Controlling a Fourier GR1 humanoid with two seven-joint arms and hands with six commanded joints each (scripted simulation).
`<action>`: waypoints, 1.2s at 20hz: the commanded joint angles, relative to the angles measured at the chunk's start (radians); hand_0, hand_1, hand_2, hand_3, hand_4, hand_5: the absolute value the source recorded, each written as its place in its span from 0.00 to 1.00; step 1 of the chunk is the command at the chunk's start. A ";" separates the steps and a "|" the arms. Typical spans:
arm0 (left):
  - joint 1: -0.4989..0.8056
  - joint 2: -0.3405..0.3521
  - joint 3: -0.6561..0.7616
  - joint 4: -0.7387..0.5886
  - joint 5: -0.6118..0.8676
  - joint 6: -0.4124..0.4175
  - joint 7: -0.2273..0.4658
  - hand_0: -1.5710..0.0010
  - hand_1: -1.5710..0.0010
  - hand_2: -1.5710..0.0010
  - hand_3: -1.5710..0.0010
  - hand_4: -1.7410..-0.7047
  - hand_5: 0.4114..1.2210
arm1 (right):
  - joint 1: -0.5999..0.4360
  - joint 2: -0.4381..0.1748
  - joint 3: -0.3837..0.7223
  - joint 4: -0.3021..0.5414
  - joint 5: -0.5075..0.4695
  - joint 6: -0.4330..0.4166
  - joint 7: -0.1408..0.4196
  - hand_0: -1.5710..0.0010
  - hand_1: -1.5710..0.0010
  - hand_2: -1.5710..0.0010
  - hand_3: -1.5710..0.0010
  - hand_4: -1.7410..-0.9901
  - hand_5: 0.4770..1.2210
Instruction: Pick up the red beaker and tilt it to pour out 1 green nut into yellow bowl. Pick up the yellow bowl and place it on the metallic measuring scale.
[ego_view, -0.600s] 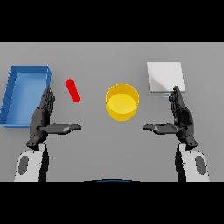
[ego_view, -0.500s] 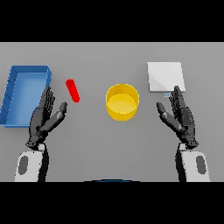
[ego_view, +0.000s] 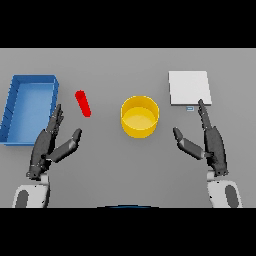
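The red beaker stands upright on the grey table, left of centre. The yellow bowl stands upright in the middle. At the back right lies the metallic measuring scale, a flat pale square. My left hand rests low on the left, open, its fingers straight and pointing up toward the beaker, a short way below it. Low on the right my right hand is open too, its fingertips reaching the scale's near edge. Neither hand holds anything.
A blue tray with raised walls sits at the far left, beside my left hand's fingertips.
Both thumbs have swung from pointing inward to angling both up and inward, clear of the fingers. The arms have drawn back a little; the objects have stayed where they were.
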 joint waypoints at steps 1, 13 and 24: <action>-0.001 -0.001 -0.003 -0.004 0.002 -0.003 0.018 1.00 1.00 1.00 1.00 0.58 0.30 | 0.002 0.002 -0.001 0.011 -0.015 0.013 -0.006 1.00 1.00 1.00 1.00 0.85 0.16; -0.277 0.009 0.078 0.372 0.000 -0.009 -0.001 1.00 1.00 1.00 1.00 0.55 0.28 | 0.005 0.006 -0.011 -0.002 -0.091 0.070 -0.018 1.00 1.00 1.00 1.00 0.69 0.20; -0.511 -0.009 0.100 0.664 -0.058 0.028 -0.080 1.00 1.00 1.00 1.00 0.53 0.31 | 0.017 0.001 -0.017 -0.016 -0.098 0.073 -0.012 1.00 1.00 1.00 1.00 0.68 0.21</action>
